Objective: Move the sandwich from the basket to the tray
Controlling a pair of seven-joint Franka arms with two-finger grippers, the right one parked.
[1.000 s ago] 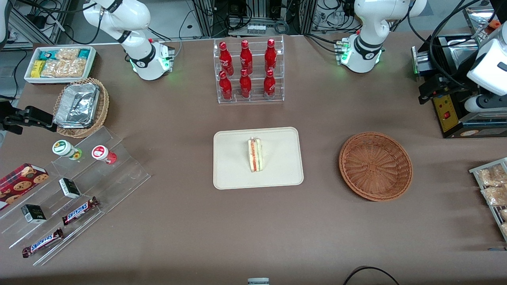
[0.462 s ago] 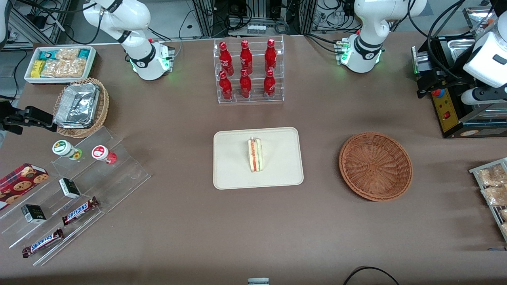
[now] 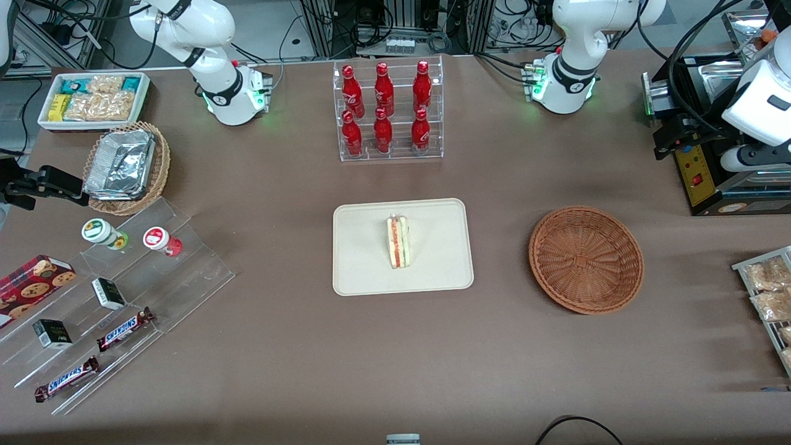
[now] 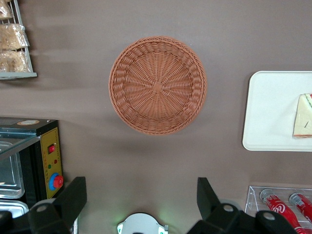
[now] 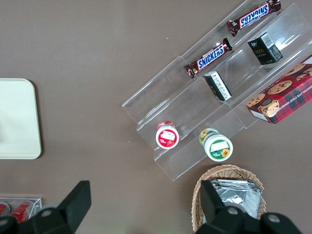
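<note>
Now sandwich (image 3: 398, 241) on tray (image 3: 358, 272), gripper (image 4: 141, 197) prob. open, high above basket (image 4: 157, 84).

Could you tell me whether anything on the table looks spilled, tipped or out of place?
Nothing stands out: the sandwich rests on the tray, the basket sits empty, and the gripper hangs above with open jaws.

I'm seeing glossy white arm (image 3: 578, 37) joints wearing black bands, green base lights glowing, black-fingered gripper (image 4: 141, 204).
</note>
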